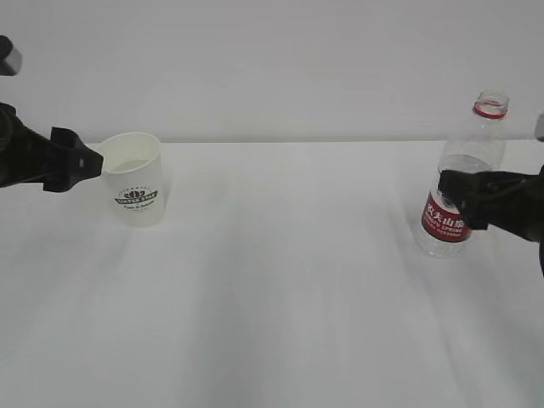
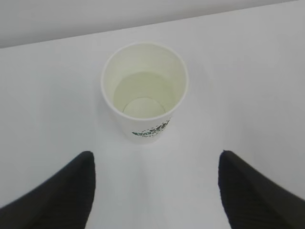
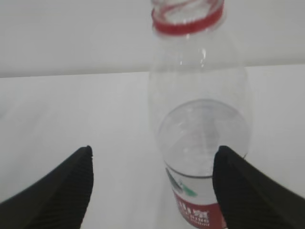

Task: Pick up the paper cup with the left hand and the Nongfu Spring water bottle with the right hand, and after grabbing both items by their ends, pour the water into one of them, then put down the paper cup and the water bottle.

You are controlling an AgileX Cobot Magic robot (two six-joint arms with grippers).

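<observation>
L gripper [image 2: 155, 191]: yours on the left, jaws spread wide, nothing between the pads. Fingers [image 2: 57, 195] sit low in the wrist view, w/ bare table between them.
Cup [image 2: 145, 90]: straight ahead of the L gripper, centred in the gap but beyond the fingertips, not touching. Upright on the table [image 1: 280, 280], long axis vertical, mouth up, logo facing your side. Some clear liquid seems to sit in the bottom; hard to be sure.
L approach: in the outside view the L gripper [image 1: 89, 161] is just beside the cup [image 1: 134, 178], near rim height. My read: you need a short push fwd before closing.
R gripper [image 3: 152, 191]: also wide open, holding nothing.
Bottle [image 3: 200, 129]: upright, no cap, part full, axis vertical. It stands ahead but off to the right of the gap, close to the right-hand finger [image 3: 248, 191]. Contact: can't tell.
R approach: outside view puts the R gripper [image 1: 455, 197] at label height in front of the bottle [image 1: 463, 183]. Prob. needs a sideways shift to centre, then close.
Nearer arm: L to cup, R to bottle; the two are well apart.
</observation>
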